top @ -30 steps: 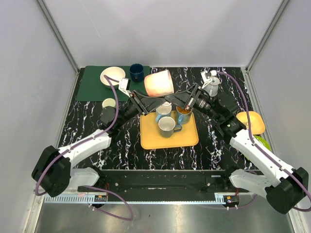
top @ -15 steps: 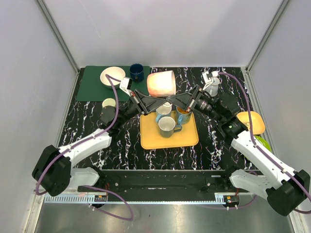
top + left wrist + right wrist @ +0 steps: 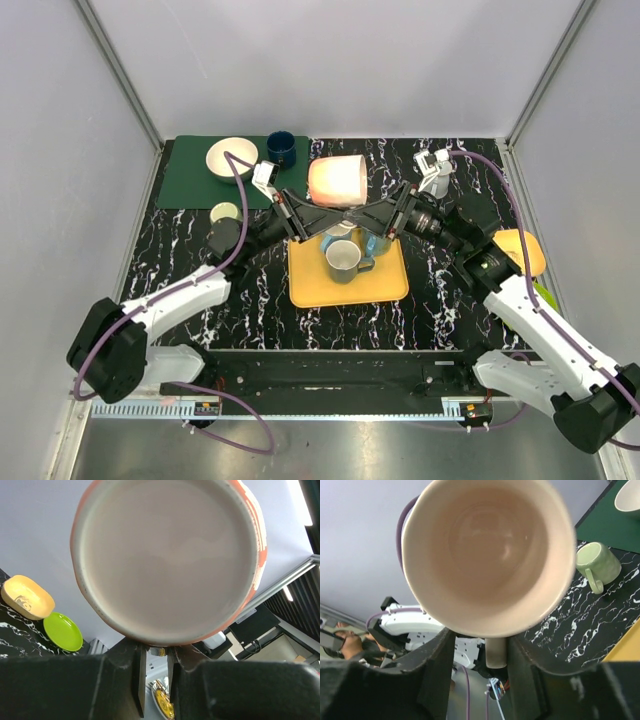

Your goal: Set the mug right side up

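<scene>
A large orange mug with a pale inside hangs in the air on its side above the yellow tray. My left gripper comes in from the left under it. In the left wrist view the mug's base fills the frame and my left gripper is pinched shut on the mug's handle just below it. My right gripper reaches in from the right. The right wrist view looks into the mug's mouth. The handle sits inside my right gripper, whose jaws stand open and clear of it.
On the tray stand a grey mug and a blue mug. A green mat at the back left holds a white bowl and a dark blue cup. A pale green mug, a yellow bowl and a green plate lie around.
The mug has shifted a little to the right. My left gripper has closed on it. My right gripper's jaws have spread apart off the handle.
</scene>
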